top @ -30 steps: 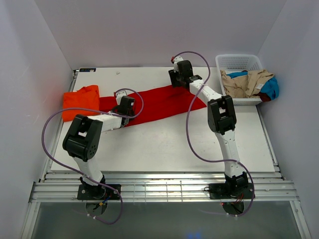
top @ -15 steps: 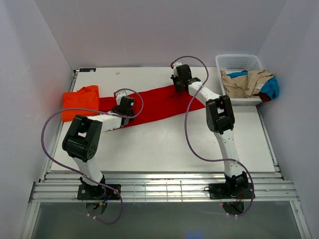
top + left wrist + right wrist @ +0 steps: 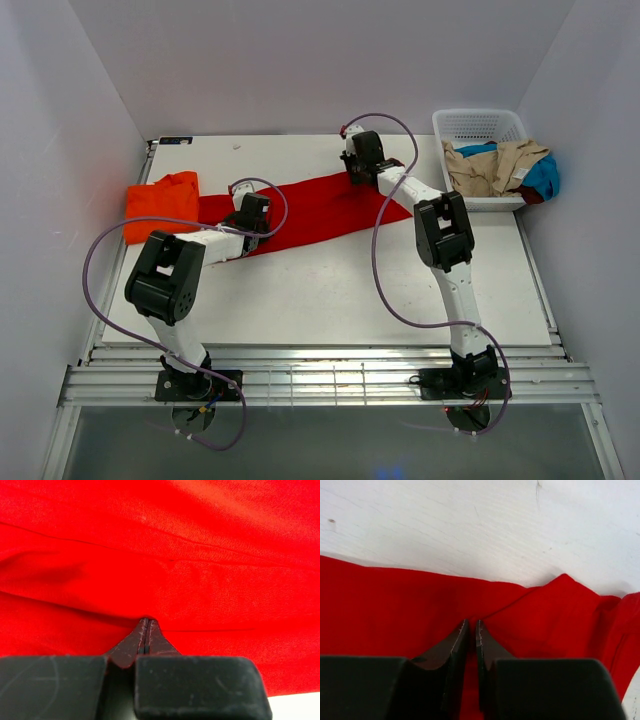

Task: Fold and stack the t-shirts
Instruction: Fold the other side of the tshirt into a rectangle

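Observation:
The large red t-shirt [image 3: 320, 208] lies spread slantwise across the middle of the white table. The orange t-shirt [image 3: 160, 203] sits folded at its left end. My left gripper [image 3: 252, 224] rests on the red shirt's left part. In the left wrist view its jaws [image 3: 145, 621] are pressed together, and the red cloth [image 3: 165, 555] puckers at their tips. My right gripper [image 3: 356, 172] is down at the red shirt's far edge. In the right wrist view its jaws [image 3: 471, 623] stand a sliver apart with red cloth [image 3: 395, 610] pinched between them, and a crease runs out from the tips.
A white lattice basket [image 3: 478, 122] stands at the back right with tan and blue clothes [image 3: 505, 165] spilling over its right side. White walls close in the table on three sides. Purple cables loop off both arms.
My right gripper has shifted a little left along the shirt's far edge and its jaws have closed on the red cloth. The left arm has not moved.

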